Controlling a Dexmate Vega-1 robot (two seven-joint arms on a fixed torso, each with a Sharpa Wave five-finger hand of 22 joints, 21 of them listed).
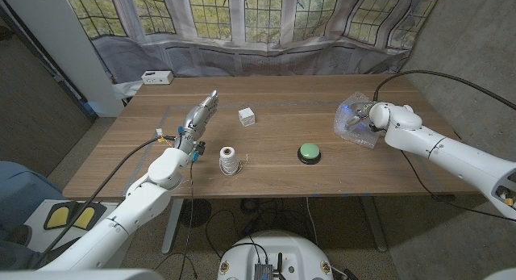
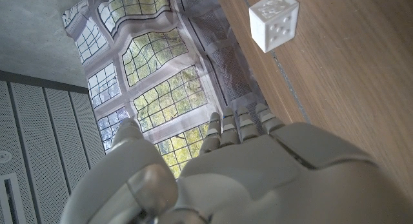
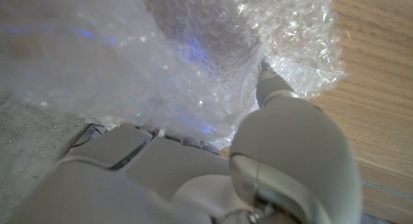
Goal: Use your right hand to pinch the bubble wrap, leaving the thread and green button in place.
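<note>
1. The right hand point(image 1: 364, 116) was at the bubble wrap point(image 1: 355, 119), near the right edge of the table point(image 1: 282, 179). In the right wrist view its thumb point(image 3: 274, 88) pressed into the bubble wrap point(image 3: 213, 50), with the sheet bunched over the fingers; the hand gripped the wrap.
2. The bubble wrap lay on the table's right side, towards the far edge, well apart from the other items.
3. The green button point(image 1: 309, 153) sat near the middle of the table, towards the near edge, with bare wood between it and the wrap.
4. The thread point(image 1: 229, 160), a white spool, stood upright to the left of the button, close to the near edge and apart from it.
5. A white die point(image 1: 246, 115) sat beyond the thread, around mid-table; it also showed in the left wrist view point(image 2: 273, 20).
6. The left hand point(image 1: 200, 119) was over the table's left half, fingers extended towards the far edge and holding nothing, near the die but clear of it.
7. A white box point(image 1: 156, 77) rested at the far left corner of the table.
</note>
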